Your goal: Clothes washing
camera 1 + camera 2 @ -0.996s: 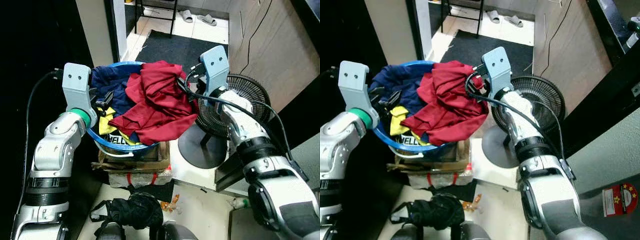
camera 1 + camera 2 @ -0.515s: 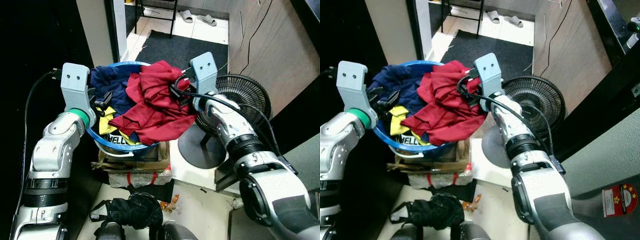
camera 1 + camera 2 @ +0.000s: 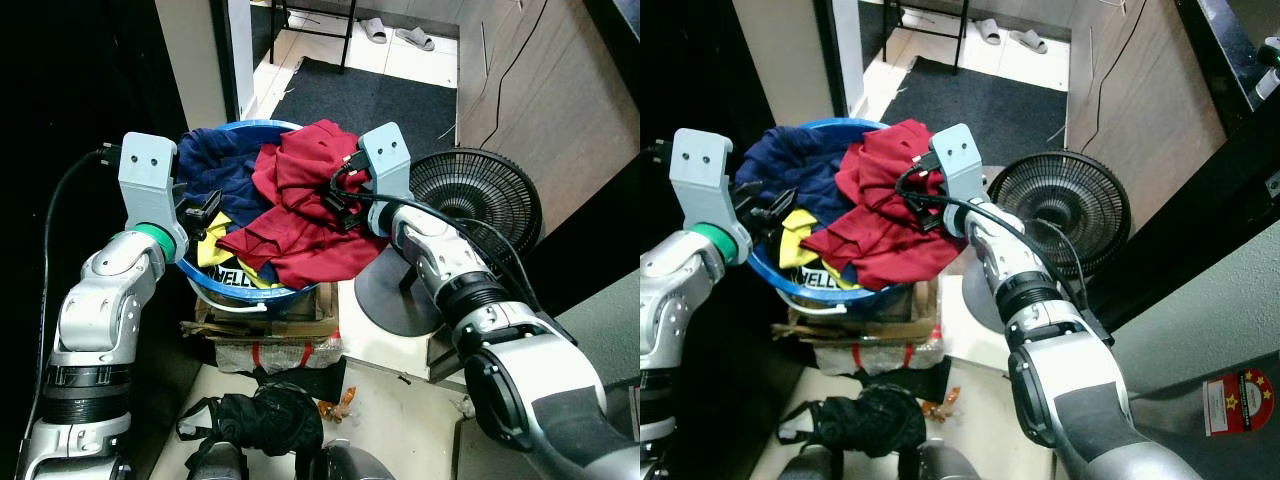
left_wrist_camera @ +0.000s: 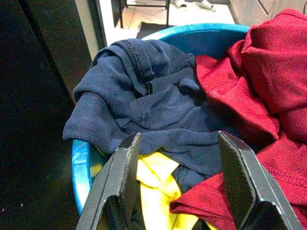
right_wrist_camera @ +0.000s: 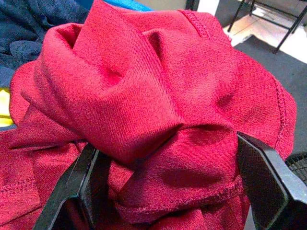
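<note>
With our right gripper (image 5: 165, 182) spread wide and a bunched fold of the red garment (image 5: 144, 96) lying directly between its fingers, we judge closing is all that remains. That garment tops the blue basin (image 3: 205, 280), spilling toward the fan (image 3: 475, 205). Our left gripper (image 4: 180, 187), open and empty, hovers over the yellow garment at the basin's near-left side.

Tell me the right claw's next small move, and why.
Probably close the fingers: the right claw is open, straddling a bunched fold of the crumpled red cloth garment heaped in the round blue plastic basin, so closing should pinch it for lifting.
</note>
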Available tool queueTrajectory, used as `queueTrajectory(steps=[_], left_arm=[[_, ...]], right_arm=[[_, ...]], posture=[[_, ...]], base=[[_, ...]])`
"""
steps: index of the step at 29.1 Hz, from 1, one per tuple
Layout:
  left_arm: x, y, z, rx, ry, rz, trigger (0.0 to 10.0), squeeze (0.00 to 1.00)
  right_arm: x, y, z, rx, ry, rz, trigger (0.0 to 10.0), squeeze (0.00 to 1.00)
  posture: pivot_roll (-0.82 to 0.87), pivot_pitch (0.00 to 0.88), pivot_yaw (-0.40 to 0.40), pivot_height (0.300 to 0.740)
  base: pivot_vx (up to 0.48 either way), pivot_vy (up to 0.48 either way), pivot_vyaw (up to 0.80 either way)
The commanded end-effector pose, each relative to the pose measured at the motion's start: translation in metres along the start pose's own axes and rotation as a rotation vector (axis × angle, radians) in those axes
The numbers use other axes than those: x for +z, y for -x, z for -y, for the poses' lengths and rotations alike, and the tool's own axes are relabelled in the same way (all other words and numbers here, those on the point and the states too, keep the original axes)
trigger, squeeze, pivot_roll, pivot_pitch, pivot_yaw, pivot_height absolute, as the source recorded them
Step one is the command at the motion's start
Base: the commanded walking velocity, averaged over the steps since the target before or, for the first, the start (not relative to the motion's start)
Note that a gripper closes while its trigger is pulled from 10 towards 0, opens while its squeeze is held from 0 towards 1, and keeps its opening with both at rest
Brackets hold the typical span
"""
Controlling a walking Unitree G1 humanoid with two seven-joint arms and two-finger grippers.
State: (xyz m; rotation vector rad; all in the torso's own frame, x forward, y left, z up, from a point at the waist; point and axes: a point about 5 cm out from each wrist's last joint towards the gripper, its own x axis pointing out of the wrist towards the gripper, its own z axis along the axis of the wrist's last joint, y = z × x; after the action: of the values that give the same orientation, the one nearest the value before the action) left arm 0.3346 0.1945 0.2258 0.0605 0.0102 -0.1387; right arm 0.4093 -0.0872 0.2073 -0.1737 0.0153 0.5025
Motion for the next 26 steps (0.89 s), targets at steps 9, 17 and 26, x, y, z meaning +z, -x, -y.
queueTrajectory(steps=[9,17,26], left_arm=[[-0.007,0.008,-0.004,0.01,0.005,-0.028,10.0,0.0],[-0.005,0.008,-0.003,0.003,0.011,-0.023,10.0,0.0],[-0.006,0.008,-0.003,0.005,0.01,-0.024,10.0,0.0]], right_arm=[[-0.017,-0.001,-0.015,0.118,-0.12,-0.065,0.0,0.0],[-0.012,0.0,-0.014,0.164,-0.158,-0.023,0.0,0.0],[0.008,0.001,-0.015,0.28,-0.223,0.108,0.0,0.0]], posture=[[0.1,0.212,-0.04,0.74],[0.09,0.209,-0.039,0.74],[0.09,0.197,-0.039,0.74]], base=[[0.0,0.0,0.0],[0.0,0.0,0.0],[0.0,0.0,0.0]])
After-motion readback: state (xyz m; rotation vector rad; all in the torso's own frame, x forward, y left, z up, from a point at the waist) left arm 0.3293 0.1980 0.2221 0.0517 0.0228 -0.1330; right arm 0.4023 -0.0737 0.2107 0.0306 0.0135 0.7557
